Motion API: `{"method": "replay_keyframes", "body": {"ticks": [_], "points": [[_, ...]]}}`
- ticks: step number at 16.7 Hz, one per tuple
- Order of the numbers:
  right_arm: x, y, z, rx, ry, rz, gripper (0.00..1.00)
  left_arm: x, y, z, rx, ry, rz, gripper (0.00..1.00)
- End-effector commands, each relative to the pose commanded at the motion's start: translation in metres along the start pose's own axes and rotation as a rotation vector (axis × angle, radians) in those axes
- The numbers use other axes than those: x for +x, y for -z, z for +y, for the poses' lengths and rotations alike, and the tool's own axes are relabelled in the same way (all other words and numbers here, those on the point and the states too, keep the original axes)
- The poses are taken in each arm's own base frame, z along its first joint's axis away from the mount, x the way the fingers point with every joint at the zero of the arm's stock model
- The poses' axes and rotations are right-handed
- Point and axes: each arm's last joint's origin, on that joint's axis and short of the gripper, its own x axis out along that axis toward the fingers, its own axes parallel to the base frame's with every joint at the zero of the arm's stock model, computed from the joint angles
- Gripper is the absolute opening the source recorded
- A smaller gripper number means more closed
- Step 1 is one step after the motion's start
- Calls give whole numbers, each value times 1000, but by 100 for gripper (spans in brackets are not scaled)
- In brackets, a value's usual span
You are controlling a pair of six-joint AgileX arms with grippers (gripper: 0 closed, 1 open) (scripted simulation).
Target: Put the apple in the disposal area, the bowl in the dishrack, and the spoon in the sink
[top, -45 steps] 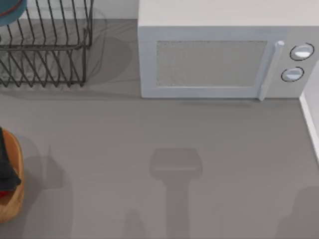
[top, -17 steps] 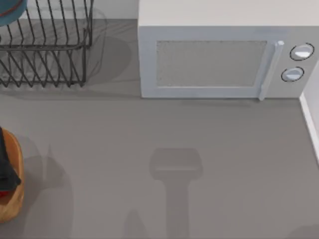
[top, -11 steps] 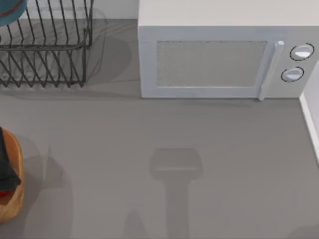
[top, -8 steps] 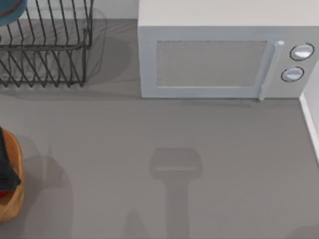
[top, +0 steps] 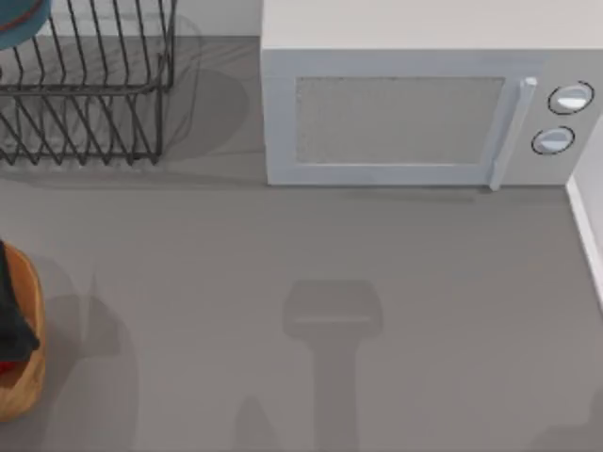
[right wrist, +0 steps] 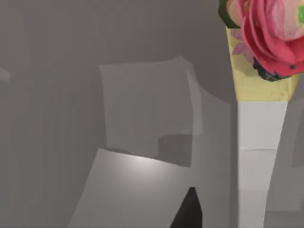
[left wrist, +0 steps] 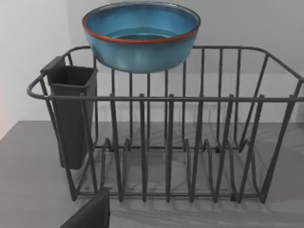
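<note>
**Top view.** Almost nothing has shifted over the last few seconds. The bin [top: 23, 377] sits at 8 o'clock on the table edge. A dark part of the left gripper [top: 11, 315] still hangs over it, with a red sliver of the apple [top: 6, 365] just below. I cannot tell the claw's state, so whether the apple is released or still held is open. The one change is at 4 o'clock, where the broad shadow in the corner has shrunk to a faint patch. My reading is that the right arm has moved off that way.

The dishrack [top: 85, 104] is at 10 o'clock, with the bowl [top: 19, 24] at its far corner. The microwave [top: 415, 113] is at 1 o'clock and the sink rim [top: 586, 235] at 3 o'clock.

**Left wrist view.** The bowl [left wrist: 140, 35] rests upright on the dishrack's [left wrist: 166, 142] far top rail, beside the cutlery cup [left wrist: 71, 116]. That step looks done.

**Right wrist view.** A pale strip carries a yellow piece with a pink flower [right wrist: 268, 33], over grey surface. This may be the spoon, but I am not sure. The right claw's state cannot be told.
</note>
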Motion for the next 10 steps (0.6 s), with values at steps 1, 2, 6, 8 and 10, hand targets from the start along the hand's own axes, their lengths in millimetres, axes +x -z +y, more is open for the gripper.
{"method": "replay_keyframes", "body": {"ticks": [1,2,6,8,10], "points": [[-9,-1,-1,-1,-1,2,0,0,0,0,0,0,0,100],[-20,-2,-1,-2,-5,8,0,0,0,0,0,0,0,100],[-65,-1,1,1,-11,20,0,0,0,0,0,0,0,100],[-80,1,2,2,-4,8,0,0,0,0,0,0,0,100],[-83,1,3,3,-2,5,0,0,0,0,0,0,0,100]]}}
